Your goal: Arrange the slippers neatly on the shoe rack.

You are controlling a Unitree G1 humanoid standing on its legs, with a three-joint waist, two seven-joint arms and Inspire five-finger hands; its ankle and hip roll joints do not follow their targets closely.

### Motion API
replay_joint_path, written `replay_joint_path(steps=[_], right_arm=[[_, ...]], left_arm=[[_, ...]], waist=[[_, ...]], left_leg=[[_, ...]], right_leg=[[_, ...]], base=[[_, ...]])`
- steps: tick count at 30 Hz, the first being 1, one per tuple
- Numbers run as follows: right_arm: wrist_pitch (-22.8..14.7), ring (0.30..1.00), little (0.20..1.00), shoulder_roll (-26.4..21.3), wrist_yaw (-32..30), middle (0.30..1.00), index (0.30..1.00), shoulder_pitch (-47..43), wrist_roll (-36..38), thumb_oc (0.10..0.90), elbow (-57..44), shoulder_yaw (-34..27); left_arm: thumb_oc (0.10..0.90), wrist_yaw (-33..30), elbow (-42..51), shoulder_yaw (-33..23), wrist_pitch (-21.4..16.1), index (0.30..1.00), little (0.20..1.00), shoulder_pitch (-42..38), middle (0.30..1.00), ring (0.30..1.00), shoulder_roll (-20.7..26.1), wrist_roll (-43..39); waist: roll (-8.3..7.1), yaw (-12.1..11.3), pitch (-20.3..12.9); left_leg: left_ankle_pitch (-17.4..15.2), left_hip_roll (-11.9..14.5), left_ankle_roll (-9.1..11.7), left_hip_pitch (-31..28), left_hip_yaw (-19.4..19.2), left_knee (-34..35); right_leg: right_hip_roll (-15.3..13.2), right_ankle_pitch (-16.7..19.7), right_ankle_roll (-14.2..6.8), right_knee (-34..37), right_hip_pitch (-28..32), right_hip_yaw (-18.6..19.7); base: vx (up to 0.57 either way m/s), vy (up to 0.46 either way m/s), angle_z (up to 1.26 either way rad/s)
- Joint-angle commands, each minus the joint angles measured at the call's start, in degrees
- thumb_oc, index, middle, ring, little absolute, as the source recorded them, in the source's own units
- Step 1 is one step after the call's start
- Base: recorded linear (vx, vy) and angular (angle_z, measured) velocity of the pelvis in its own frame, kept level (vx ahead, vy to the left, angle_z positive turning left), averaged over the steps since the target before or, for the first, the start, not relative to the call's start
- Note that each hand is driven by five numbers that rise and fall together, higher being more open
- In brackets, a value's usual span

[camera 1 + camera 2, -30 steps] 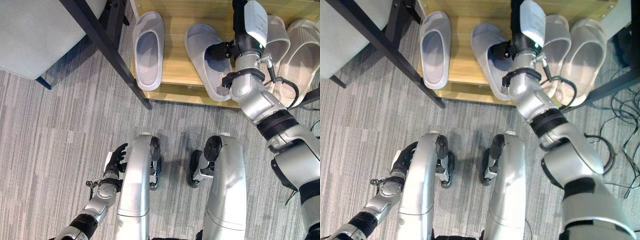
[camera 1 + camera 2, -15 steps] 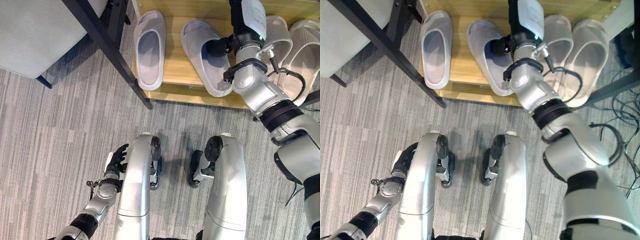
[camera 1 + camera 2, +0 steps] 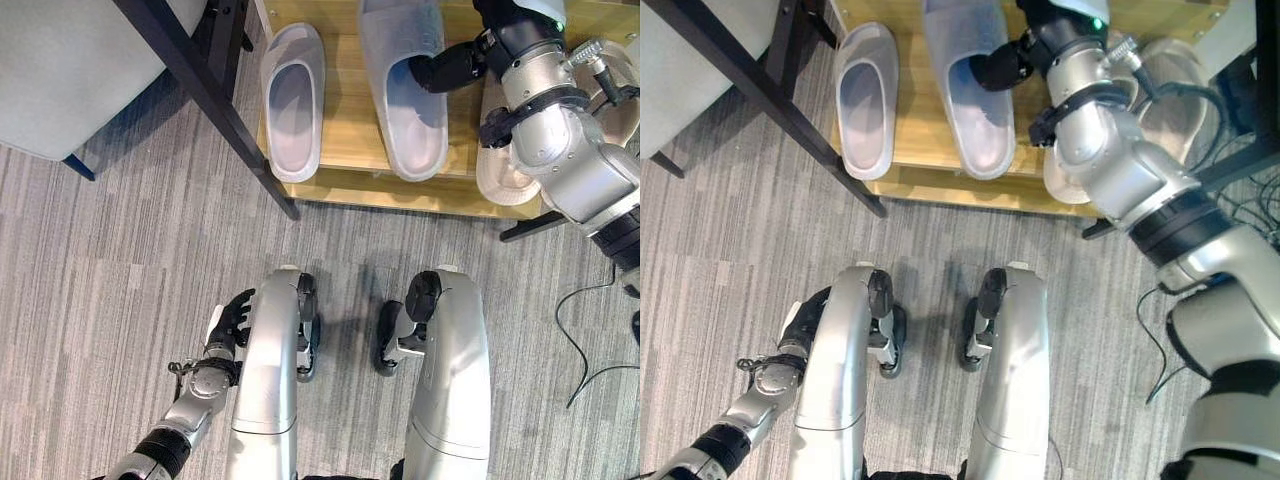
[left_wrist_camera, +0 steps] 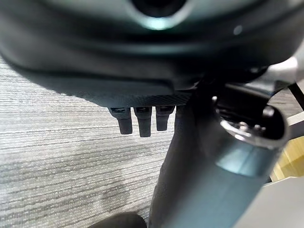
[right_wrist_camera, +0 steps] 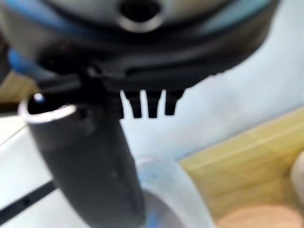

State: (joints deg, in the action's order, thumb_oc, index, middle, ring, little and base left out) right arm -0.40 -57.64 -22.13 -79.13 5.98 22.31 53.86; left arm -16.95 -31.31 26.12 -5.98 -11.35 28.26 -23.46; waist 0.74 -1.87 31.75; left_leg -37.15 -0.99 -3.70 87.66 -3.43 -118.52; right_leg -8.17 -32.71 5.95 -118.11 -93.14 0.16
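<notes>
Floor: grey striped carpet [image 3: 120, 260] is seen in front of a low wooden shoe rack [image 3: 345, 160]; a dark table leg [image 3: 215, 105] slants across the rack's left end.
Left slipper: a pale slipper [image 3: 295, 100] lies on the rack, sole down, heel toward the rack's front edge, apart from its neighbour.
Middle slipper: a second pale slipper [image 3: 405, 95] is held up off the rack, roughly parallel to the first, so that the two read as a pair.
Right robot hand: the right robot hand [image 3: 450, 68] is placed at the middle slipper's right edge, a dark thumb reaching into the opening; a light hold on that slipper is judged, apparently to square it up.
Beige slippers: further slippers [image 3: 1175, 70] lie at the rack's right end, largely hidden by the arm.
Left robot hand: the left robot hand [image 3: 232, 320] hangs low over the carpet, fingers relaxed, holding nothing.
Stage: final alignment is judged to be in hand.
</notes>
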Motion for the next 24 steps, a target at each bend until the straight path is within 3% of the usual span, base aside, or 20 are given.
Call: replay_joint_path(steps=[1, 13, 24], right_arm=[[-3.8, 0.9, 0.9, 1.8, -1.2, 0.9, 0.9, -10.4, 2.7, 0.8, 0.1, -1.6], [-3.3, 0.9, 0.9, 8.8, -1.4, 0.9, 0.9, -14.1, 5.1, 0.8, 15.0, 2.7], [-5.7, 0.9, 0.9, 6.0, 2.4, 0.9, 0.9, -14.7, 9.9, 0.8, 10.1, 4.9]], left_arm=[[0.8, 0.9, 4.9, 1.5, -2.5, 0.9, 0.9, 2.7, 0.9, 0.9, -0.8, 0.9], [0.8, 0.4, 3.8, 2.5, -3.2, 0.9, 0.9, 1.8, 0.9, 0.9, -0.4, -0.2], [0.8, 1.2, 3.4, 2.5, -3.3, 0.9, 0.9, 2.6, 0.9, 0.9, 0.1, 0.7]], waist=[[-0.7, -2.5, -2.0], [-0.14, -3.3, -2.0], [-0.76, -3.0, -2.0]], left_leg=[[-1.6, 2.0, 5.3, 2.3, 3.3, 0.4], [-1.0, 2.1, 5.4, 2.3, 3.1, 0.7], [-1.1, 2.5, 5.6, 2.3, 3.3, 0.7]], right_leg=[[-0.1, -7.2, 3.5, -4.7, 3.2, 3.3], [-0.2, -7.1, 3.4, -4.8, 3.2, 3.3], [-0.5, -7.4, 3.4, -5.0, 3.2, 3.6]], base=[[0.0, 0.02, -0.03], [0.0, 0.0, 0.0], [0.0, 0.0, 0.0]])
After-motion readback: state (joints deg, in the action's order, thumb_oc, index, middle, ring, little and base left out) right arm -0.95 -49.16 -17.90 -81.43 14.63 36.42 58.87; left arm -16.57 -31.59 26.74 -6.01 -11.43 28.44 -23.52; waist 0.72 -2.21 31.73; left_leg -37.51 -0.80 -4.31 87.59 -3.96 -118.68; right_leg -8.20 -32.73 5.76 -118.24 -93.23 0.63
